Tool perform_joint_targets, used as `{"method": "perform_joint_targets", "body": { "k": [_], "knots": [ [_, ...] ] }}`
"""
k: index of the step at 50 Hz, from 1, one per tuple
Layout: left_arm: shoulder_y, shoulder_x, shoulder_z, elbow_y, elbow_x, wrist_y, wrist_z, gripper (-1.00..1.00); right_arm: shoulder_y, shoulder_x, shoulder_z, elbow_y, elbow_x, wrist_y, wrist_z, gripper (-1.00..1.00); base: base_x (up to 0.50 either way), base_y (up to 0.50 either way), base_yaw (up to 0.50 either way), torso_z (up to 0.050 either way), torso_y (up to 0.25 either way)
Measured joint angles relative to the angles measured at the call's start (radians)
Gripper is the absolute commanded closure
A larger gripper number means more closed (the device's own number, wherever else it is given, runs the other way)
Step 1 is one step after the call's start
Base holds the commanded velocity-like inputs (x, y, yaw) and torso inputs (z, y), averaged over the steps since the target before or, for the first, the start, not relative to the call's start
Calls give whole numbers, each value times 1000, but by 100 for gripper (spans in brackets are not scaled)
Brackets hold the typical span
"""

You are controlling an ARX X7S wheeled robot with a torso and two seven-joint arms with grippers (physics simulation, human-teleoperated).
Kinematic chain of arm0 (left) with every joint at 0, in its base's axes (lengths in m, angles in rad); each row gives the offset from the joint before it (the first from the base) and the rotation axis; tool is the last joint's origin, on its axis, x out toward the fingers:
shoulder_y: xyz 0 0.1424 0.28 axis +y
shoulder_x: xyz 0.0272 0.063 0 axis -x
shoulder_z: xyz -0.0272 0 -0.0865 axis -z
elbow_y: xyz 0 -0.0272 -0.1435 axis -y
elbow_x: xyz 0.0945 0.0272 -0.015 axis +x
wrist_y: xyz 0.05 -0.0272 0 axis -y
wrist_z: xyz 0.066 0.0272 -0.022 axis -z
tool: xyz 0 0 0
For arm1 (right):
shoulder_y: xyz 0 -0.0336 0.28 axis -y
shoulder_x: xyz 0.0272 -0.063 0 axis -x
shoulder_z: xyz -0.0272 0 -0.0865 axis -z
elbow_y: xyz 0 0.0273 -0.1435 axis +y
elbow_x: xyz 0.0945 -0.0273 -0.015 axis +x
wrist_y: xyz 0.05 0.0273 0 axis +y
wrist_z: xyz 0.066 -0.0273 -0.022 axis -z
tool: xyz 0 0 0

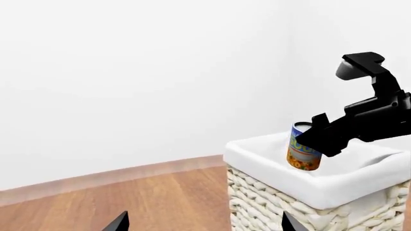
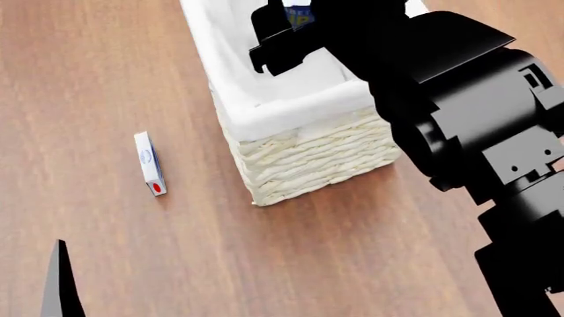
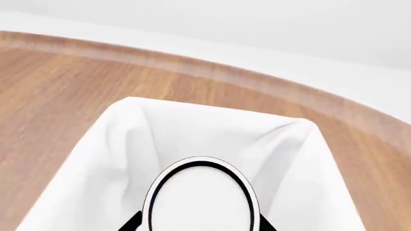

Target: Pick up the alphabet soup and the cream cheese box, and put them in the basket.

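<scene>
A wooden floor (image 2: 105,66) fills the head view, with a tall cream-white woven basket (image 2: 308,155) standing at its centre, a white cloth liner (image 1: 334,185) folded over the rim; the black right arm (image 2: 467,125) reaches in from the right side and over the basket's open top. The right gripper (image 1: 314,139) pinches the alphabet soup (image 1: 301,154) between its two black fingers, the can held upright above the liner's hollow, apart from the cloth as far as the left wrist view shows; the can has a blue label with large yellow letters partly hidden by a finger and not readable, and a yellow-orange picture lower down. From the right wrist view the can's pale round top (image 3: 200,199) with its dark ring sits between the fingertips, directly over the white liner. The cream cheese box (image 2: 150,163) lies flat on the floor to the left of the basket, well apart from it; it is a thin white carton with a blue oval logo too small to read and a red mark at its near end. Of the left gripper (image 1: 202,222) only two dark fingertips show, spread wide apart with nothing between them.
</scene>
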Motion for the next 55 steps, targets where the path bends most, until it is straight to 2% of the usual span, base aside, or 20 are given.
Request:
{"method": "perform_joint_targets", "body": {
  "k": [19,20,46,55],
  "knots": [
    [-1,-1,5,-4,3,3,-5,-100,-19,-1,-6,5,-9,-12,-5,100,0,0,0,0,1],
    [-2,-1,4,-3,3,3,-6,-100,-20,-1,-7,5,-10,-12,-5,-100,0,0,0,0,0],
    [-2,-7,4,-4,0,5,-14,-100,-15,-5,1,2,-54,-20,-15,-100,0,0,0,0,0],
    [-6,-6,8,-8,1,4,-14,-100,-44,53,12,-152,-43,-10,55,-100,0,0,0,0,0]
  ]
}}
